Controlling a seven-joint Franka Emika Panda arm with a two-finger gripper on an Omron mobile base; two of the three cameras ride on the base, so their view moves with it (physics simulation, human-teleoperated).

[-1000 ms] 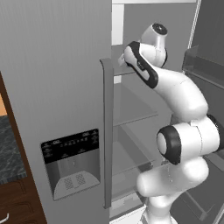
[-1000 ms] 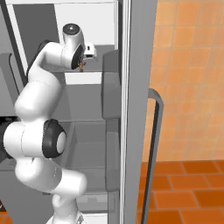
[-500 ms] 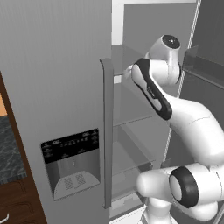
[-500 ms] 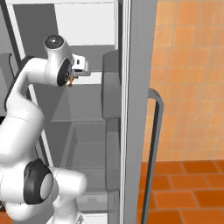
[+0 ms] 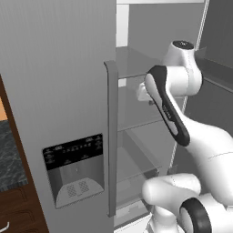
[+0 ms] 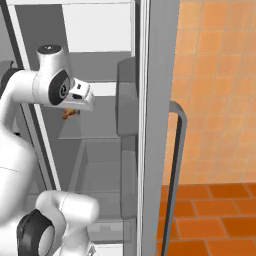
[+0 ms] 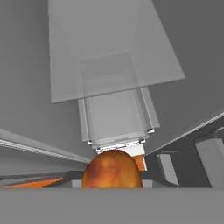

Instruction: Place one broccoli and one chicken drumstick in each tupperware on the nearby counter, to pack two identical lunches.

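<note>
while you look down the hand view, you have the chicken drumstick (image 7: 111,169) right at the bottom middle, pressed up close to the lens. it reads as a rounded, domed lump, golden orange with darker red-brown mottling and a paler yellow sheen along its top edge; its lower part is cut off, so you cannot see the bone end from here. the hand (image 6: 70,112) is clenched on the chicken drumstick: from the right base view you can spot a small orange-brown piece hanging just under the white wrist block, held in the air inside the open fridge and not touching any shelf.

past the drumstick, the hand view looks onto pale grey translucent fridge shelves (image 7: 114,65) and a lighter drawer-like box beneath them, with a sliver of orange floor showing near the drumstick's right side.

from the left base view you see the white arm (image 5: 169,109) bending up from the lower right, its upper link with the dark stripe reaching into the fridge compartment beside the closed grey door and its vertical handle (image 5: 111,136). the dispenser panel (image 5: 75,168) sits low on that door. farther left, at the edge, a strip of the dark marbled bench (image 5: 11,157) shows above brown wood drawers.

in the right base view, the orange tiled wall (image 6: 217,85) stands beyond the fridge's open door.
</note>
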